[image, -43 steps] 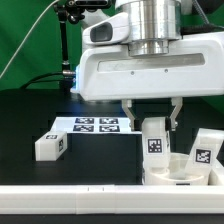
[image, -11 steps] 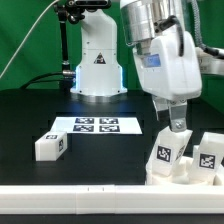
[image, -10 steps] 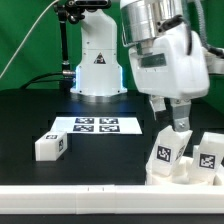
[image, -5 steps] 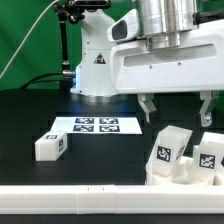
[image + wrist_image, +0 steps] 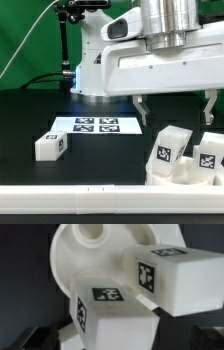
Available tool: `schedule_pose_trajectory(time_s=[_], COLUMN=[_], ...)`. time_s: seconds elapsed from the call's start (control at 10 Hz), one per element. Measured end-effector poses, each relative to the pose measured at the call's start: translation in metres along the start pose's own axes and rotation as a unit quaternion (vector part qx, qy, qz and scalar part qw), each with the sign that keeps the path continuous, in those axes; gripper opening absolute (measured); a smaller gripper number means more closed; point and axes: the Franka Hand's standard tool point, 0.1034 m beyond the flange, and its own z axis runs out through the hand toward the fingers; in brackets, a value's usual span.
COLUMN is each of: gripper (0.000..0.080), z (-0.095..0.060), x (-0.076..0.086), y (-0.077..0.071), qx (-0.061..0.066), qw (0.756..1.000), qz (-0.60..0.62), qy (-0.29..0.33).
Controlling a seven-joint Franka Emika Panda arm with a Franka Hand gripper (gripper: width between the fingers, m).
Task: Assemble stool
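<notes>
The stool's round white seat (image 5: 172, 176) lies at the exterior view's right, near the front rail. Two blocky white legs with tags stand in it, one (image 5: 168, 150) to the left of the other (image 5: 207, 155). My gripper (image 5: 175, 108) hangs open just above them, one finger on each side, holding nothing. A third leg (image 5: 50, 146) lies loose on the black table at the left. In the wrist view the seat (image 5: 85, 274) and both legs (image 5: 165, 277) (image 5: 115, 317) fill the picture. The gripper (image 5: 122, 339) straddles the nearer leg.
The marker board (image 5: 95, 125) lies flat on the table in front of the arm's base (image 5: 95, 70). A long white rail (image 5: 90, 200) runs along the front edge. Bare black table lies between the loose leg and the seat.
The hand has turned from edge-on to broadside and lifted off the left standing leg. Its fingers now stand spread above both legs. The left standing leg now leans; the seat has not moved.
</notes>
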Motion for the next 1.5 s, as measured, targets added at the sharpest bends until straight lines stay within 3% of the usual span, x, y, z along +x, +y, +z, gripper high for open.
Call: schedule_pose_trajectory(time_s=[0.4, 0.6, 1.0, 1.4, 1.5], gripper=[0.0649, 0.0649, 0.0649, 0.0649, 0.0649], z=[0.008, 0.012, 0.014, 0.014, 0.014], x=[0.001, -0.001, -0.001, 0.002, 0.002], y=[0.007, 0.009, 0.012, 0.021, 0.021], qx=[-0.005, -0.007, -0.025, -0.042, -0.043], qw=[0.973, 0.959, 0.917, 0.853, 0.852], qz=[-0.230, -0.282, -0.397, -0.520, -0.522], qy=[-0.009, -0.015, -0.020, -0.030, -0.031])
